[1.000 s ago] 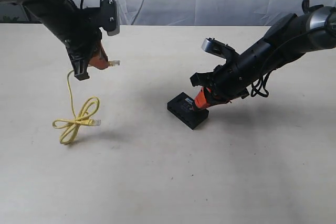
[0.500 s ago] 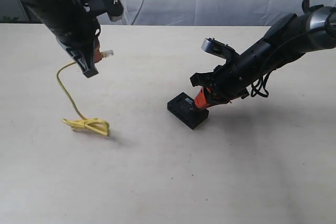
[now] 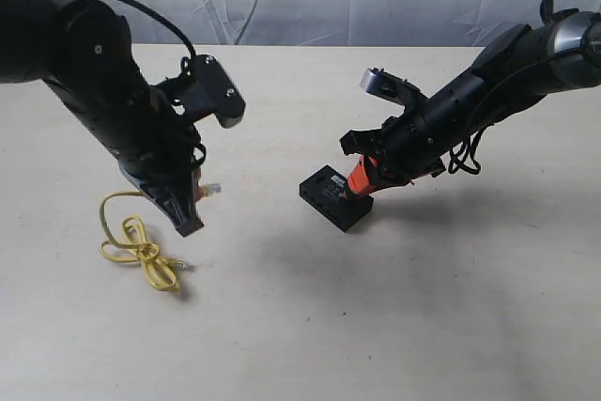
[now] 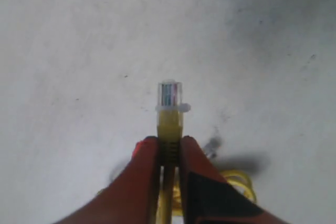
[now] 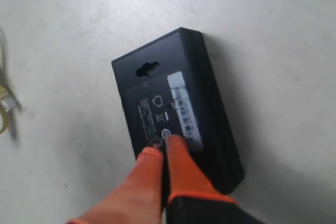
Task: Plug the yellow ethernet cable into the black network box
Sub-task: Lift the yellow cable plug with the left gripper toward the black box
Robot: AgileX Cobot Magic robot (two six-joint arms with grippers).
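The yellow ethernet cable (image 3: 136,246) is seen as a thin, bright yellow cord. Most of it lies in a loose, tangled loop on the pale table (image 3: 376,326), towards the left side of the exterior view. One end is lifted off the table and gripped by the left claw (image 3: 192,199). In the left wrist view, the two orange fingers (image 4: 144,174) of the left claw (image 4: 168,145) are closed against the yellow boot just behind the plug (image 4: 169,94). The plug is small and made of clear plastic, with coloured wires visible inside, and it juts out past the fingertips. A thin clear tab crosses the plug where it meets the boot. The held end is kept well apart from the black network box (image 3: 335,199), with bare table between them.

The box is a flat, rectangular black case lying on the table near the middle of the exterior view. In the right wrist view, its upper face (image 5: 173,108) carries a white label strip (image 5: 184,109) with barcodes, small white symbols and a slotted hanging hole near one short edge. The right claw (image 5: 160,148) is shut, its two orange fingers side by side with no gap. The fingertips are pressed onto the top face of the box beside the label, and nothing is held between them.
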